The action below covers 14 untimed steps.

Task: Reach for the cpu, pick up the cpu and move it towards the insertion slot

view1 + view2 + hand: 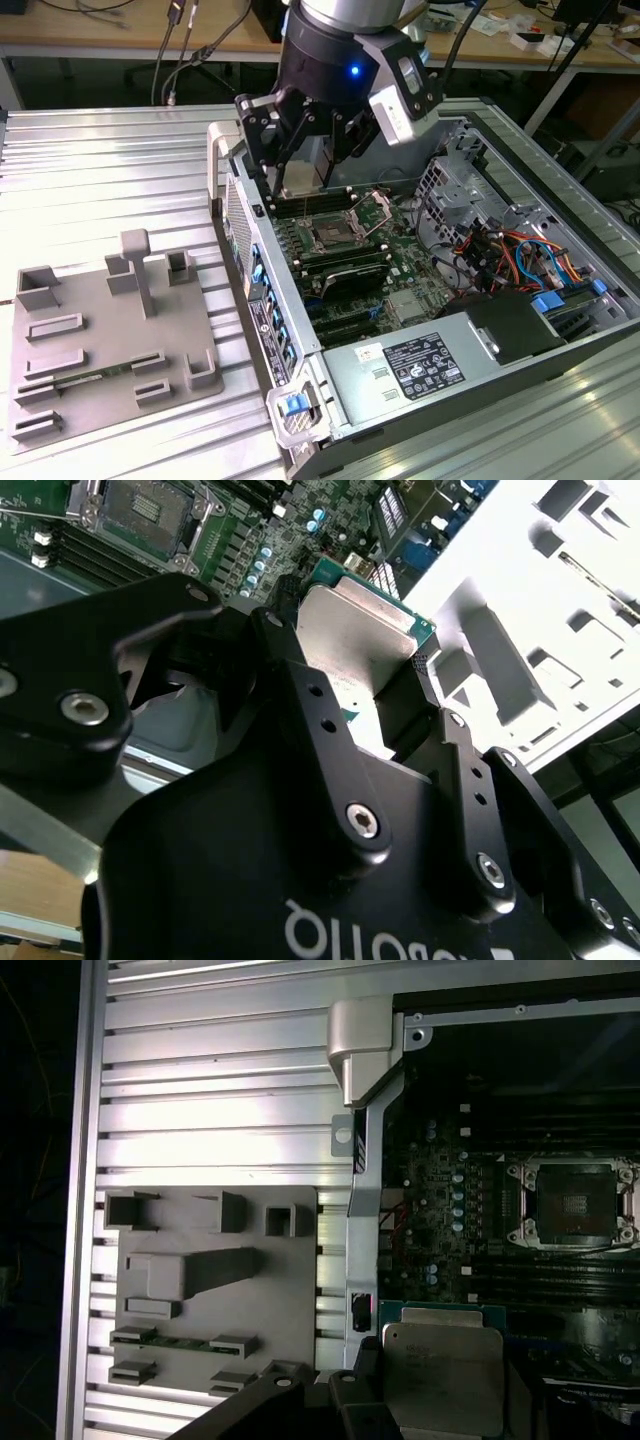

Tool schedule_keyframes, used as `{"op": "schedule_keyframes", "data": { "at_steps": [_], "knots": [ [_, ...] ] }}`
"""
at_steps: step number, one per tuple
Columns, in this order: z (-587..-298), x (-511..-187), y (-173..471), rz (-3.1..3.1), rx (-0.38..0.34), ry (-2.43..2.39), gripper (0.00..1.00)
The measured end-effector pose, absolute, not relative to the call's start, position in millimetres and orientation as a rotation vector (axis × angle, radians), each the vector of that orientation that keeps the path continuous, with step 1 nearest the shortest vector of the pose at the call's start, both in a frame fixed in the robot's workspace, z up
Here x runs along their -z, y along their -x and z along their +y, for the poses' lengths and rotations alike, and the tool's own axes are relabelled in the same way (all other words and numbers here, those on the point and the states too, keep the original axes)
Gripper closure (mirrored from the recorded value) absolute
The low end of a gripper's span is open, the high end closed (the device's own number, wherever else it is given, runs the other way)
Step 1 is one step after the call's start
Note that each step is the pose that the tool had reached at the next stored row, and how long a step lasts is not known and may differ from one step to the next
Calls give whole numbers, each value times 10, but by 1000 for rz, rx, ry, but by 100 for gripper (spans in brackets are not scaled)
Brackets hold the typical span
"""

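Your pincer (375, 695) is clamped on the cpu (355, 630), which hangs in the air over the open case (560, 215), above the motherboard (400, 265) and not yet at the slot (330, 237). In both wrist views the black fingers (425, 705) press on opposite edges of the chip, with its pale metal top facing the cameras and the green rim showing beyond it. Judge it as light, stiff and flat, so weight is no worry; the smooth metal top and thin edges give little to bite on, so it can probably slip or twist if the hold is off centre. The underside is likely the delicate part, and the edges are the right place to hold it, as you do now. In the first wrist view the slot (572, 1203) lies open, its silvery frame around a dark square, near the chip but clearly apart from it. In the exterior view the pincer (300, 150) sits just inside the case wall (250, 270), close to that edge, with the memory slots (345, 265) beside the slot. Room is tight on the wall side and over the frame, and opener toward the middle of the board. The cables (505, 255) and drive cage (470, 185) lie well off toward the exterior view's right. The grey tray (100, 340) rests on the ribbed surface (110, 170) outside the case, well apart.
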<state>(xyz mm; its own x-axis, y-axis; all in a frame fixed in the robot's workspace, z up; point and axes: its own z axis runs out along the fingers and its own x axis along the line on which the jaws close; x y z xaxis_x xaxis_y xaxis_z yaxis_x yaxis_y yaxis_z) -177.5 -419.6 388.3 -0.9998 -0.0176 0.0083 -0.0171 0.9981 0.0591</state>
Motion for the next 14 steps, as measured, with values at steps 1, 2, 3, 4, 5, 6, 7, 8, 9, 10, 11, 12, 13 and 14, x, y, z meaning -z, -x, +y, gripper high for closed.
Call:
{"op": "schedule_keyframes", "data": {
  "at_steps": [1, 2, 3, 4, 5, 6, 7, 8, 9, 10, 11, 12, 13, 14],
  "knots": [
    [-4193, -3883, 1773, -3131, 92, -27, 45],
    [-4189, -3883, 1772, -3131, 93, -27, 45],
    [-4184, -3883, 1770, -3131, 93, -27, 45],
    [-4178, -3884, 1767, -3131, 92, -27, 45],
    [-4176, -3883, 1766, -3131, 92, -27, 45],
    [-4173, -3883, 1765, -3131, 93, -27, 45],
    [-4167, -3884, 1763, -3131, 92, -27, 45],
    [-4162, -3884, 1760, -3131, 93, -27, 45],
    [-4159, -3883, 1759, -3131, 93, -27, 45],
    [-4155, -3883, 1758, -3131, 93, -26, 45],
    [-4148, -3884, 1756, -3131, 93, -27, 45],
    [-4145, -3884, 1754, -3131, 92, -27, 45],
    [-4140, -3883, 1753, -3131, 92, -26, 45],
    [-4135, -3883, 1751, -3131, 92, -26, 45]
  ]
}}
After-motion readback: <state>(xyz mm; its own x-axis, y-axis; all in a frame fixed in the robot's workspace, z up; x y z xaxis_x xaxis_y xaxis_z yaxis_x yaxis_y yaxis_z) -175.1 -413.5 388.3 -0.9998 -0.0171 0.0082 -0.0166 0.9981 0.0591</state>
